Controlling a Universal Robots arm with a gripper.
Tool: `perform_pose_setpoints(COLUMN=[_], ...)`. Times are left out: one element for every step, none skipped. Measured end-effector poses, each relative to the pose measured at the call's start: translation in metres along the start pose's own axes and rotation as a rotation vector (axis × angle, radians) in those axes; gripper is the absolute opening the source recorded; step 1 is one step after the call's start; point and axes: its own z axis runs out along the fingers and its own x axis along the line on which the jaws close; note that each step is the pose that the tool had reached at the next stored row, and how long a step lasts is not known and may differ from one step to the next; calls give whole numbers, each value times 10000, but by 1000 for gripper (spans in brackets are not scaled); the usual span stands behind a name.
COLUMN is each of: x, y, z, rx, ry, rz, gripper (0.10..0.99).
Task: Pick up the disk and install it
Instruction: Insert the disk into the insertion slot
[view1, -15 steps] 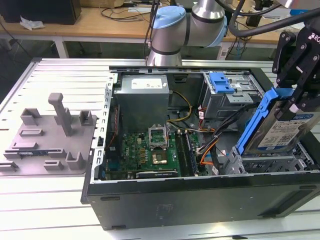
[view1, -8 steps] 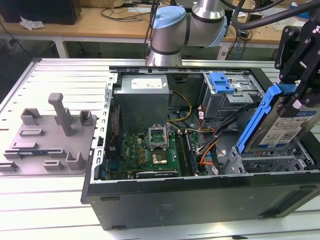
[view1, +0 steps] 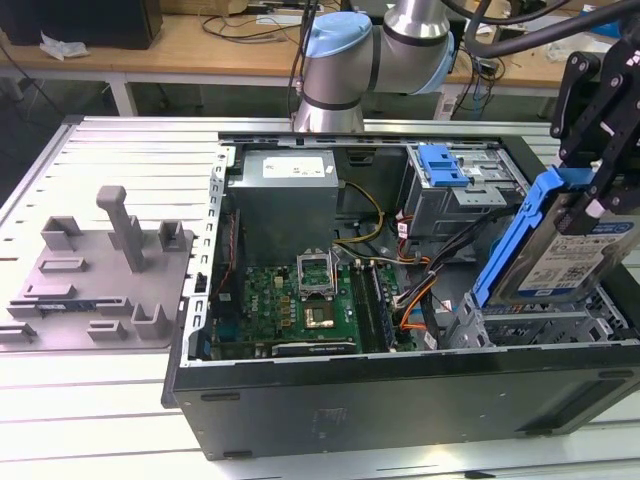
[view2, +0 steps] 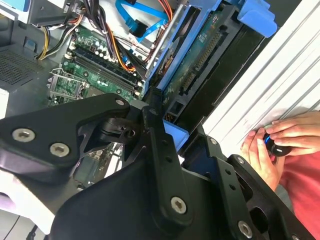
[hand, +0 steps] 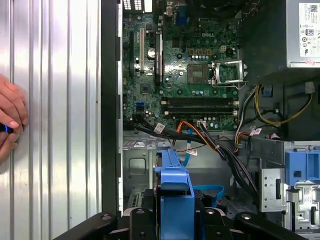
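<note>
The disk (view1: 556, 258), a silver drive in a blue carrier rail (view1: 512, 238), hangs tilted on edge over the drive cage (view1: 545, 325) at the exterior view's right, in the open computer case. My gripper (view1: 588, 200) is shut on its upper end, with black fingers (view1: 603, 165) clamped on the carrier. In the second wrist view the disk (view2: 200, 55) shows edge-on with its green board, beyond the gripper (view2: 167, 137) linkages. In the first wrist view the blue carrier (hand: 175, 187) stands out from the gripper (hand: 175, 222) above the case floor.
The motherboard (view1: 300, 300) lies in the case middle, with a grey power-supply box (view1: 290, 195) behind it and loose cables (view1: 420, 290) beside the cage. A blue latch (view1: 443, 163) sits on the rear bay. A grey fixture plate (view1: 100, 270) lies outside the case. A person's hands (view2: 277, 145) rest near the case.
</note>
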Motion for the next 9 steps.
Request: perform_pose_setpoints(x=[2,2,3,6,8,8,8,8,8], y=[-8,-13,-16,-18,-19,-19,-19,-19,-19], z=[1,3,4,7,10,14,16,17,18], rx=[-4,-6,-9,-13,-19,-25,-28,-31,-36], ry=[-1,-2,-2,-1,7,11,14,19,25], rz=[13,19,26,42,57,64,69,74,81], gripper=[369,369,369,369,369,369,369,369,369])
